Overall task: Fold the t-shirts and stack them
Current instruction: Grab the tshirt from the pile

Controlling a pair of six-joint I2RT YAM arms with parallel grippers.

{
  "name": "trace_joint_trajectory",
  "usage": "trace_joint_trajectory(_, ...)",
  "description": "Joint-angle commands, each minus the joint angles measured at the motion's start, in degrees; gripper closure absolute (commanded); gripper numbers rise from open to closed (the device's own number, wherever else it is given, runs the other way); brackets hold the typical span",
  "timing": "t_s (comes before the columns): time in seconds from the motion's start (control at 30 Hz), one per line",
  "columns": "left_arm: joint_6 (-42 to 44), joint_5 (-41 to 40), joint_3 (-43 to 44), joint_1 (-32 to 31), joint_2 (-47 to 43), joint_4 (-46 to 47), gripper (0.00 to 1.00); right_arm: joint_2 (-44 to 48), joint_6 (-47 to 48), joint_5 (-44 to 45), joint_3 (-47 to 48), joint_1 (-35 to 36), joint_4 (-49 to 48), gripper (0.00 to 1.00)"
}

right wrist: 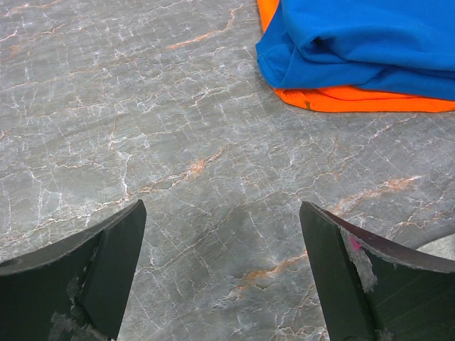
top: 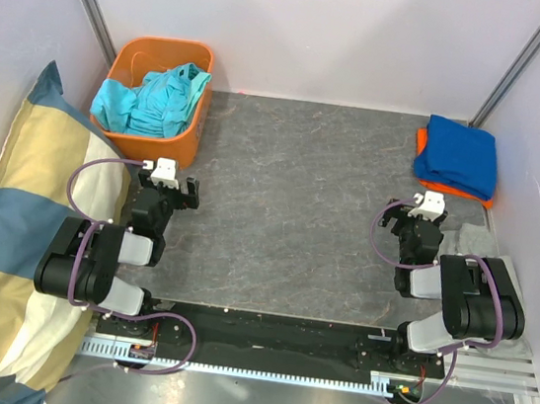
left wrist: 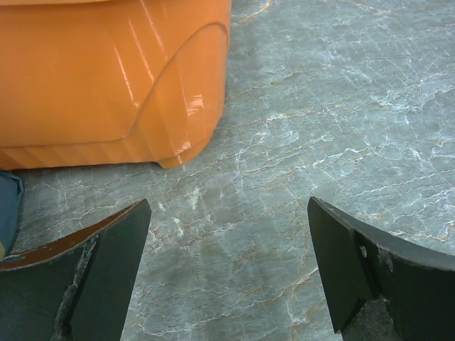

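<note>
The left end effector (left wrist: pixel 227 263) and right end effector (right wrist: pixel 222 263) are held apart over the bench (top: pixel 288 214). Teal t-shirts (top: pixel 159 100) are heaped in the basket (top: pixel 188 141); the blue t-shirt (top: pixel 461 152) is laid on the orange t-shirt (right wrist: pixel 370 101), far right.

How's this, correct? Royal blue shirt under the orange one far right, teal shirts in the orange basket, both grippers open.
No: the royal blue shirt lies on top of the orange shirt, not under it, per the right wrist view. Rest holds: teal shirts in the orange basket, left gripper and right gripper open.

Marbled table (top: pixel 288 214): basket (top: pixel 187 146), stacked t-shirts (top: pixel 461 152)
</note>
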State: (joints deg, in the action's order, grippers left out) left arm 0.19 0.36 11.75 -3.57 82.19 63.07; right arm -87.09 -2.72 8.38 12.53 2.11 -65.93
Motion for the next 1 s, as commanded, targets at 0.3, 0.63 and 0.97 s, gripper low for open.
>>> trace_joint_trajectory(0.3, -5.52, -7.04, 16.54, -3.19, -10.12, -29.75, 0.00, 9.02, -2.46, 6.63, 13.11, 0.53, 23.46, 0.02)
trace_joint_trajectory(0.63, -15.74, -0.18, 45.53, -4.69, -5.12, -57.86, 0.00, 20.19, -20.28, 5.80, 26.40, 3.78, 51.16, 0.02)
trace_joint_trajectory(0.97, -10.73, -3.42, 86.12, -2.32, 13.33, -83.52, 0.00, 28.72, -23.39, 3.04, 33.41, 14.41, 69.96, 0.02)
